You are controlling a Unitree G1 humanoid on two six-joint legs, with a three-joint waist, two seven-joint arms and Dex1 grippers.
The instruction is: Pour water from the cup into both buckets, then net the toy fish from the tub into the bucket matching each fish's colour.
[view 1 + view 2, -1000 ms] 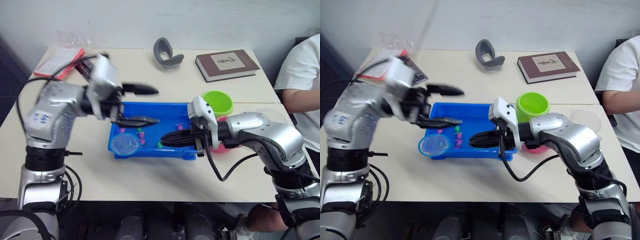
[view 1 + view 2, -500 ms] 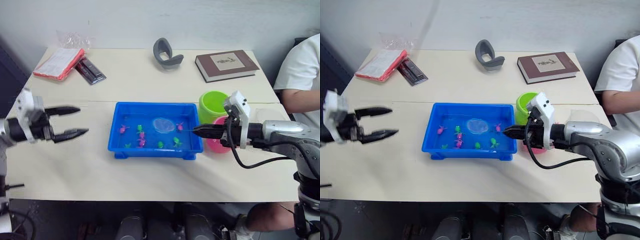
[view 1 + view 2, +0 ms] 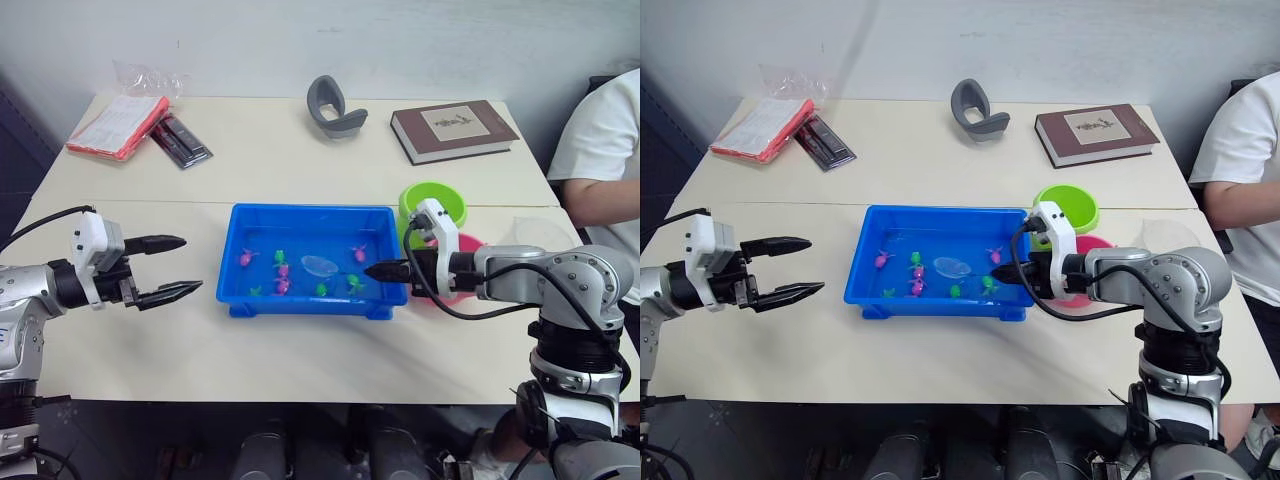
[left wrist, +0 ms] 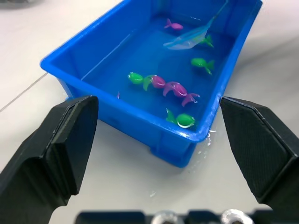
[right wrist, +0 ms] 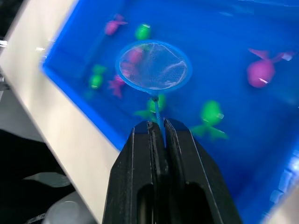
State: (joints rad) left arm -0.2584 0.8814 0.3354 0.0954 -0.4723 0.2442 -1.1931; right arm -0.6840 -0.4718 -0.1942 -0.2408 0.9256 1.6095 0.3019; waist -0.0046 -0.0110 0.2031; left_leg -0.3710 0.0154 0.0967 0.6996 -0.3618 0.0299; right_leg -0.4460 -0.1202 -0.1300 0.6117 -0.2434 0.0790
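Note:
The blue tub [image 3: 310, 213] sits mid-table and holds water and several toy fish, among them a magenta one [image 3: 245, 259] and a green one [image 3: 279, 256]. The net [image 3: 319, 265] lies low over the tub's middle. My right gripper [image 3: 372, 271] is shut on its thin handle at the tub's right end. The hoop [image 5: 153, 65] hangs over the fish in the right wrist view. The green bucket [image 3: 433, 200] and the pink bucket [image 3: 468, 246] stand behind my right arm. The clear cup [image 3: 540, 232] is faint beside them. My left gripper [image 3: 180, 268] is open, left of the tub.
At the back of the table lie a brown book [image 3: 455, 130] and a grey curved object [image 3: 333, 108]. A red booklet [image 3: 117, 125], a dark flat item [image 3: 180, 140] and a plastic bag [image 3: 148, 75] are at the back left. A person in white [image 3: 605, 150] sits at the right edge.
My left arm has swung out from above the tub to its left side. My right gripper drew back to the tub's right end, carrying the net from the front left to the middle.

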